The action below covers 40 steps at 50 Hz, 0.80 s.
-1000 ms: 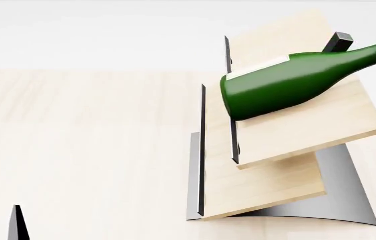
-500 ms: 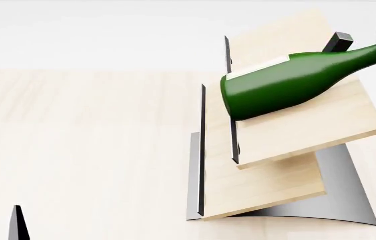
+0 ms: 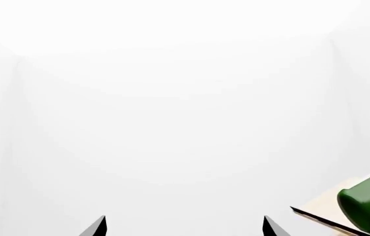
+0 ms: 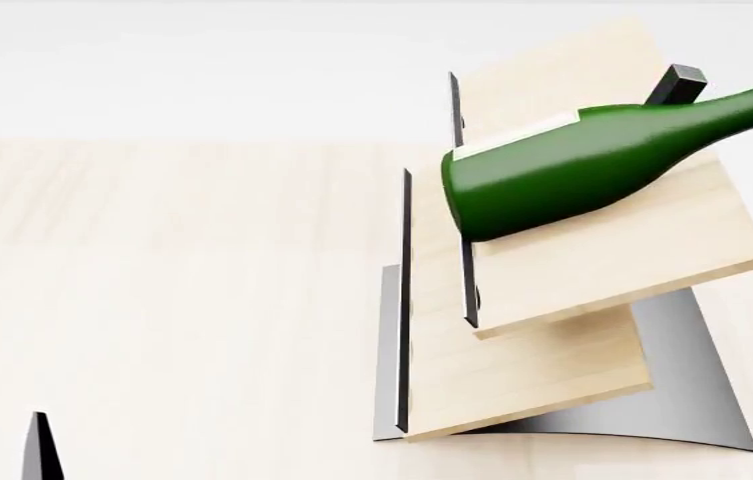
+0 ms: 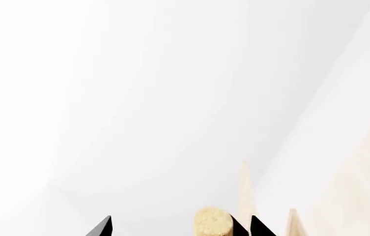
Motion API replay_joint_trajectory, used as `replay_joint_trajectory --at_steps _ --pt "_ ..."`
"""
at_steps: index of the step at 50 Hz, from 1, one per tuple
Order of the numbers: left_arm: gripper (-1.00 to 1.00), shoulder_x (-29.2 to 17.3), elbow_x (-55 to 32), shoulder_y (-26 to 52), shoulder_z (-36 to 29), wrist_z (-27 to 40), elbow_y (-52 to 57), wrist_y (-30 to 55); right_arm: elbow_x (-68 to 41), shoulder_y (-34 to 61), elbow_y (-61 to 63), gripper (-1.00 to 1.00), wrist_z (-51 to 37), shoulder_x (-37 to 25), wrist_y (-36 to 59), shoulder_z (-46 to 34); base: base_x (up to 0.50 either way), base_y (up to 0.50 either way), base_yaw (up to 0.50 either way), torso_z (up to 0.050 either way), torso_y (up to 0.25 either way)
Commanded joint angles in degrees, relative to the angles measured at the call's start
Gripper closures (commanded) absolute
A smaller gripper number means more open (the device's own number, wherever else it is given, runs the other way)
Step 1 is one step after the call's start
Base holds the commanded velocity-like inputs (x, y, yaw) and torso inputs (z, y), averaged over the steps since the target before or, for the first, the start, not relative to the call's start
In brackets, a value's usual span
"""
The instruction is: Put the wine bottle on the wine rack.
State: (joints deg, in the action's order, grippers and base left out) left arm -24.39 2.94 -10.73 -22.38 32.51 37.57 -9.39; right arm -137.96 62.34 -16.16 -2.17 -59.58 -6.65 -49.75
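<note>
Bottle: the green bottle [image 4: 576, 170] is lying on its side on the rack's upper slanted board, fat end low against the black edge strip [image 4: 464, 200], neck climbing off toward the right edge of the head view.
Bottle, second look: in the left wrist view its round green base [image 3: 368, 206] shows, sitting on a pale board edge.
Cork: there it is in the right wrist view, the tan cork [image 5: 212, 222] end-on, between the two dark tips and close to one of them.
Rack: the rack [image 4: 550, 340] stands on the counter [image 4: 163, 280], light-wood tiers stepped one over another, curved grey base [image 4: 683, 390] underneath.
Right pincer: the right pincer [image 5: 179, 226] has its tips spread wide; it is open, and no tip can be seen touching the cork. It does not show in the head view.
Left pincer: the left pincer [image 3: 183, 226] is open too, tips well apart and nothing between them, the bottle's base off to one side. One dark tip [image 4: 39, 445] pokes up at the bottom left of the head view, well apart from the rack.
</note>
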Motion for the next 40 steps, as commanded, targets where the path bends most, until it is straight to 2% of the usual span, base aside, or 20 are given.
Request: replay_joint_trajectory --at_steps 1,13,24,26,27,31,33,36,40 --pt "-1.0 0.0 0.1 0.1 -0.3 0.0 0.0 0.2 -1.9 -4.7 5.8 -1.0 0.5 -4.8 -4.4 2.3 0.0 0.0 0.0 0.0 0.0" --pt "-1.0 -0.1 0.2 0.1 -0.4 0.2 0.0 0.1 -3.1 -7.9 6.6 -1.0 2.4 -6.5 -6.4 3.3 0.0 0.0 0.0 0.0 0.0" --pt "-1.0 -0.2 0.2 0.2 -0.5 0.3 0.1 0.2 2.7 -17.9 13.4 -1.0 4.9 -8.6 -22.4 2.8 0.0 0.0 0.0 0.0 0.0" --pt "-1.0 -0.2 0.3 0.2 -0.6 0.3 -0.1 0.1 10.8 -19.5 16.8 -1.0 0.9 -9.5 -30.2 0.9 0.0 0.0 0.0 0.0 0.0" --pt "-1.0 -0.1 0.3 0.2 -0.7 0.3 -0.1 0.2 18.7 -20.1 18.9 -1.0 -3.7 -10.2 -35.1 -1.0 0.0 0.0 0.0 0.0 0.0" --pt "-1.0 -0.2 0.3 0.3 -0.8 0.3 -0.1 0.2 31.3 -22.1 23.3 -1.0 -9.1 -11.8 -43.2 -3.1 0.0 0.0 0.0 0.0 0.0" --pt "-1.0 -0.2 0.3 0.3 -0.8 0.3 -0.1 0.3 36.9 -22.2 23.7 -1.0 -13.0 -12.2 -44.6 -4.1 0.0 0.0 0.0 0.0 0.0" --pt "-1.0 -0.2 0.3 0.3 -0.8 0.3 -0.2 0.2 53.5 -22.0 23.7 -1.0 -25.2 -12.8 -46.6 -6.0 0.0 0.0 0.0 0.0 0.0" --pt "-1.0 -0.2 0.4 0.3 -1.0 0.4 0.0 0.3 60.7 -22.2 25.9 -1.0 -30.8 -14.5 -46.9 -6.0 0.0 0.0 0.0 0.0 0.0"
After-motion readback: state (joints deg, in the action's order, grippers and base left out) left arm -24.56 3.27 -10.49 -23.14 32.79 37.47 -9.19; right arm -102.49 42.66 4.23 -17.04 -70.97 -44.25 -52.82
